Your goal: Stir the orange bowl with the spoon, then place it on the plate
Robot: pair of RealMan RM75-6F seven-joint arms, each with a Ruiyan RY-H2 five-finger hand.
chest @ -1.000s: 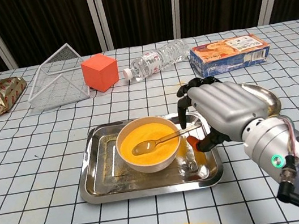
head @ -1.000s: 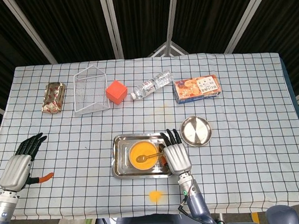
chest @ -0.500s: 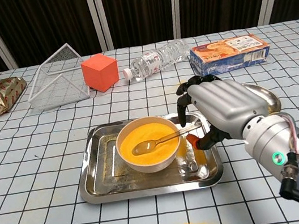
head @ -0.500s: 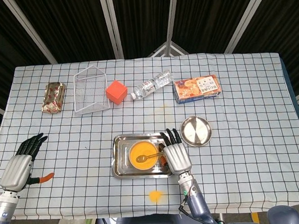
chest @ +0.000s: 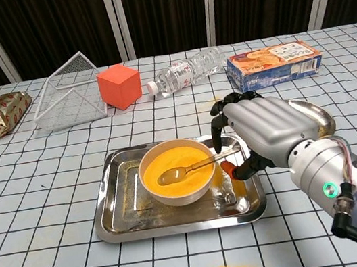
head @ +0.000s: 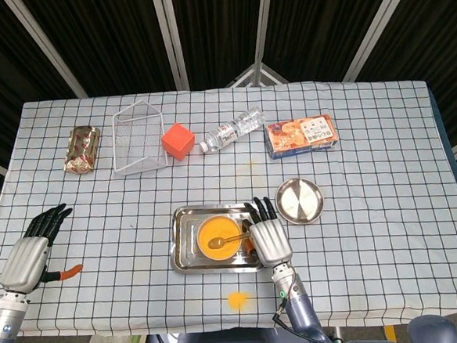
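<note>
R hand (chest: 267, 131) low over surface, back up, fingers (chest: 221, 121) curled downward, thumb tucked beneath; looks closed on spoon handle end (chest: 227, 164), contact partly hidden. R forearm angled back toward body. L hand (head: 32, 252) well apart at far side, palm down, fingers (head: 50, 220) straight and slightly spread, holding nothing, thumb out to side.
</note>
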